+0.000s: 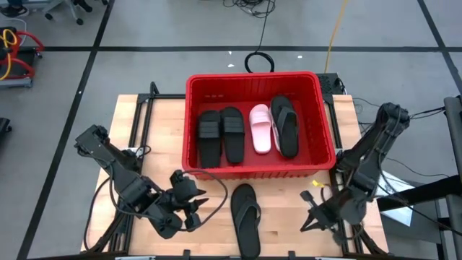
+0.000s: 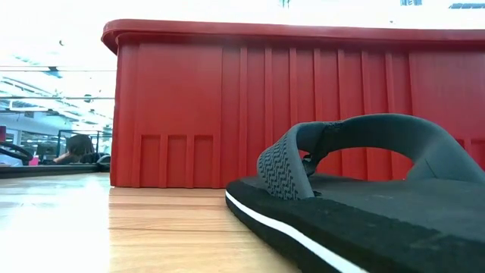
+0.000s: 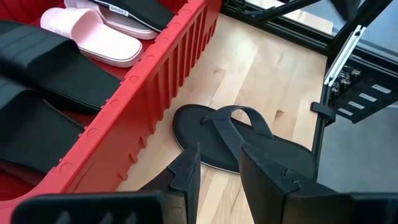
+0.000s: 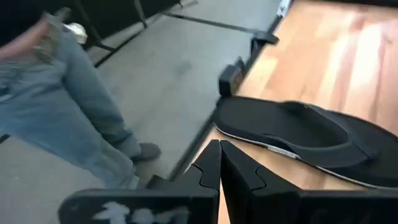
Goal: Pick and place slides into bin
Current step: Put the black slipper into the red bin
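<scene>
A black thong flip-flop [image 1: 245, 217] lies flat on its sole on the wooden table, in front of the red bin [image 1: 253, 78]. It also fills the lower right of the low view [image 2: 364, 189]. In the bin lie two black wide-strap slides [image 1: 220, 135], two pale pink slides [image 1: 260, 128] and a black flip-flop [image 1: 286, 124]. My left gripper [image 1: 199, 201] is open, to the left of the loose flip-flop, which shows ahead of its fingers in the left wrist view [image 3: 249, 146]. My right gripper [image 1: 309, 220] is shut and empty to the right of the flip-flop [image 4: 298, 134].
The bin's near wall [image 3: 155, 93] stands close beside the flip-flop's toe end. Bare wood lies on either side of the flip-flop. Black frame bars run along the table's edges [image 3: 336, 68]. A person's legs in jeans [image 4: 68, 106] stand on the floor beyond the table's near edge.
</scene>
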